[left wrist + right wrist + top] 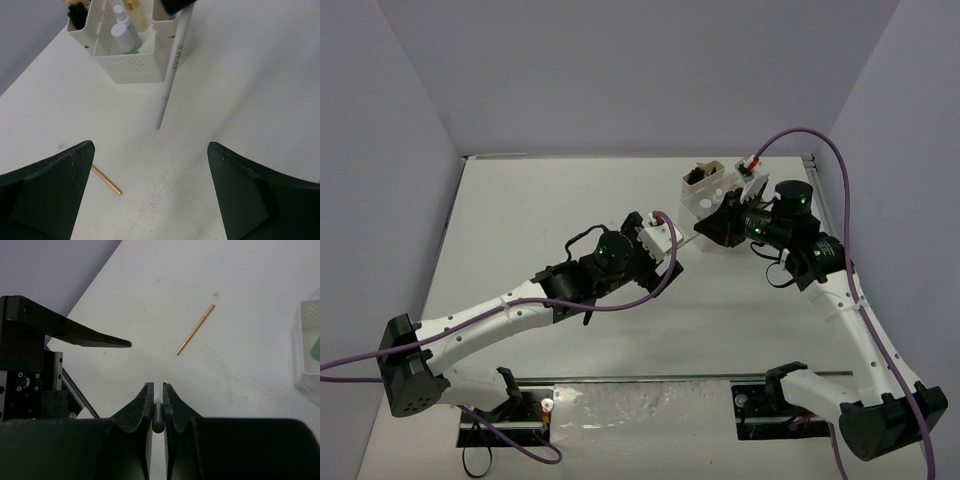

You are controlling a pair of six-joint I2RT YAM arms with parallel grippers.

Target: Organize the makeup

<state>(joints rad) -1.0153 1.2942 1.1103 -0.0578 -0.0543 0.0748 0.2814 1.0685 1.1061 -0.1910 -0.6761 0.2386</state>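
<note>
My right gripper [157,386] is shut on a white pencil [172,60] with a grey end, holding it slanted, tip down well above the table, in front of the white compartment box [132,70]. The right gripper [718,226] is beside the box [705,200] in the top view. The box holds a grey-capped bottle [121,34], an amber bottle [134,9] and black items [77,12]. A thin tan stick [106,180] lies on the table, also in the right wrist view [195,330]. My left gripper [150,145] is open and empty, above the table near the stick and the pencil tip.
The left gripper [663,240] and right gripper are close together at the table's middle right. A left finger [85,335] reaches into the right wrist view. The box's edge [306,347] is at that view's right. Walls enclose the table.
</note>
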